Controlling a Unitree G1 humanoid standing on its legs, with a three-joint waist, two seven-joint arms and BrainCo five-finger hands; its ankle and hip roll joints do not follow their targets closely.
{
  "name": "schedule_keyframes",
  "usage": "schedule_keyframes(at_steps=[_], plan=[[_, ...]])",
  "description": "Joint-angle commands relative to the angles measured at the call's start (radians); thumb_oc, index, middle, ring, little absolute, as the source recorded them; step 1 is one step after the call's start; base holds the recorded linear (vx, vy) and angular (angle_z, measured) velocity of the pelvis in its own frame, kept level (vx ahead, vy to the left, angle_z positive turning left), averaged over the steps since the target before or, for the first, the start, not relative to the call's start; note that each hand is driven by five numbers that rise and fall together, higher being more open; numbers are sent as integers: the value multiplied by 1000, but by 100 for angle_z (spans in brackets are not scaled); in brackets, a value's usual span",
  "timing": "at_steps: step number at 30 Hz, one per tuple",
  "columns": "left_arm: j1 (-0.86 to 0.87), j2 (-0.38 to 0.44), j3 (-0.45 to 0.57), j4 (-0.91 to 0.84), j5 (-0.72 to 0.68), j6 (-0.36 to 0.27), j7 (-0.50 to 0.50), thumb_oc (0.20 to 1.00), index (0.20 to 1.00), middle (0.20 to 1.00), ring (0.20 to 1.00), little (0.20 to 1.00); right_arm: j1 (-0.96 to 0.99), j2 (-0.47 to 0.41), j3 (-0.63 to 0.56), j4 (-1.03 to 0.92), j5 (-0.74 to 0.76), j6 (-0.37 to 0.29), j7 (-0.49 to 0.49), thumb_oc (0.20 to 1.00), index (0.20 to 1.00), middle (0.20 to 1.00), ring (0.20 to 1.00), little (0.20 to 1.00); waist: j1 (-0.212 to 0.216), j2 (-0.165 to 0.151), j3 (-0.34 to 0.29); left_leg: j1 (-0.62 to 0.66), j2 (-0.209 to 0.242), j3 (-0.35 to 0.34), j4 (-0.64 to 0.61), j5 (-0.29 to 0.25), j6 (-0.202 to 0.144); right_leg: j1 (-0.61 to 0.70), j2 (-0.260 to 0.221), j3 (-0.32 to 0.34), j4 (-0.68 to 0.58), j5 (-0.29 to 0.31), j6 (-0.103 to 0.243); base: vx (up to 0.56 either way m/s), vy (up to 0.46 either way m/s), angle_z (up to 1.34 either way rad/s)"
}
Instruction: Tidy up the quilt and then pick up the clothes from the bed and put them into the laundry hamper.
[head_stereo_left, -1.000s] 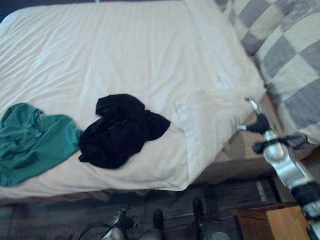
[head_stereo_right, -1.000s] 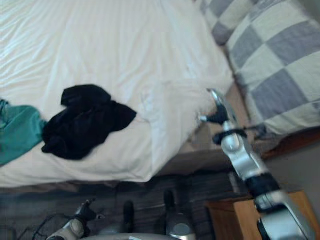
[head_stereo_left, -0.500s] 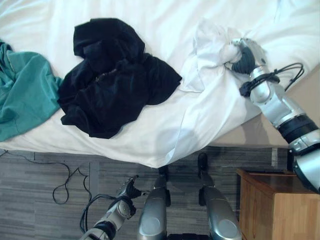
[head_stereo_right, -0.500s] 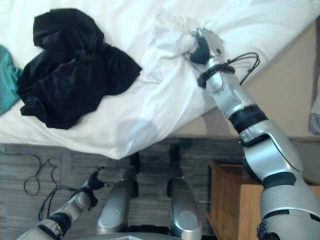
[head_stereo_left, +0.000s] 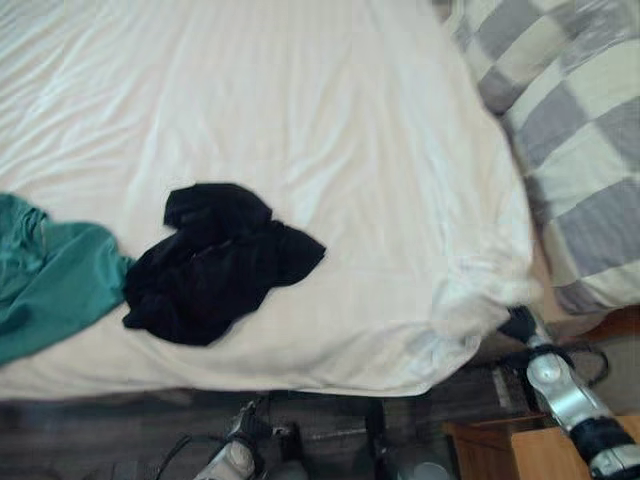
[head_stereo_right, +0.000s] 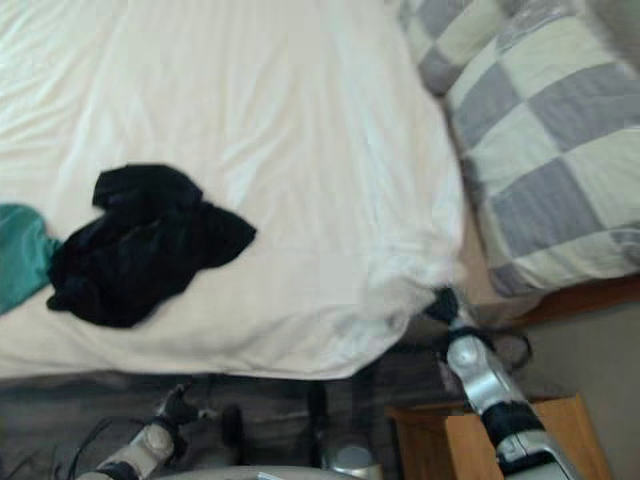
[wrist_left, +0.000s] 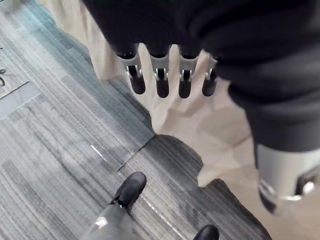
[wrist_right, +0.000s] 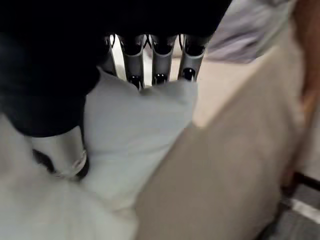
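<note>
The white quilt (head_stereo_left: 300, 150) lies spread flat over the bed. Its near right corner is bunched at the bed's corner, where my right hand (head_stereo_left: 518, 325) is shut on it. In the right wrist view the fingers (wrist_right: 160, 60) and thumb pinch a fold of the quilt (wrist_right: 140, 130). A crumpled black garment (head_stereo_left: 215, 265) lies on the quilt near the front edge. A teal garment (head_stereo_left: 45, 285) lies to its left. My left hand (head_stereo_right: 165, 420) hangs low over the floor, its fingers (wrist_left: 162, 75) straight and holding nothing.
A grey and cream checked pillow (head_stereo_left: 580, 130) lies at the bed's right end. A wooden nightstand (head_stereo_left: 560, 455) stands at the lower right beside my right arm. The bed's beige side (wrist_right: 225, 165) drops to a grey plank floor (wrist_left: 60, 150).
The camera has shifted. The quilt corner that lay folded back beside the black garment is now drawn out to the bed's right corner, with my right hand shut on it.
</note>
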Motion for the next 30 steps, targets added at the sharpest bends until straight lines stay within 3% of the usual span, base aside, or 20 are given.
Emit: schedule_keyframes(at_steps=[1,5,8,12,16,21,22,27,30], plan=[[-45,-14,20,88,4,8,-1,1000,1000,1000,1000,1000,123,-13,-6,179,78,81,13,1000,1000,1000,1000,1000,-26,32,-1,45,23,-3,1,-54,-22,32,-61,4,22,-101,113,44,36,-8],[-30,2,45,81,-13,9,-16,1000,1000,1000,1000,1000,181,-68,-114,156,111,94,0,1000,1000,1000,1000,1000,-47,30,-16,65,24,13,1,-62,-22,45,-64,10,23,-100,121,38,52,5],[7,10,69,59,-34,0,-33,1000,1000,1000,1000,1000,233,-215,-345,-34,149,92,-77,1000,1000,1000,1000,1000,-73,34,-25,81,23,30,1,-74,-21,55,-68,14,26,-101,130,36,72,-6],[28,5,72,61,-24,-2,-35,1000,1000,1000,1000,1000,211,-266,-447,-193,133,66,-158,1000,1000,1000,1000,1000,-68,42,-28,73,22,23,1,-75,-20,51,-71,6,26,-103,130,15,27,-10],[27,-6,62,69,-12,4,-34,1000,1000,1000,1000,1000,97,-280,-440,-366,110,29,-208,1000,1000,1000,1000,1000,-46,47,-28,65,22,8,1,-77,-18,52,-70,4,20,-114,121,7,-6,-7],[3,-5,33,77,-1,12,-22,1000,1000,1000,1000,1000,-102,-270,-309,-436,106,27,-216,1000,1000,1000,1000,1000,-6,57,3,40,21,-15,1,-66,-22,38,-68,-6,25,-124,113,-36,-32,0],[-7,-6,30,78,-4,14,-19,1000,1000,1000,1000,1000,-155,-261,-269,-420,118,30,-219,200,200,200,200,200,-1,60,18,26,20,-22,1,-61,-22,25,-68,-6,31,-125,111,-143,-46,11],[-59,-2,-9,69,-36,9,15,1000,1000,1000,1000,1000,-369,-197,-138,-241,122,61,-296,200,200,200,200,200,41,91,114,-63,11,-50,12,-24,-20,-87,-65,-7,108,-132,100,-175,-26,28],[-65,9,-21,49,-53,-2,31,1000,1000,1000,1000,1000,-399,-155,-127,-122,179,59,-318,200,200,200,200,200,51,108,160,-130,10,-59,76,-31,-14,-150,-65,-7,175,-146,97,-172,-15,17]])
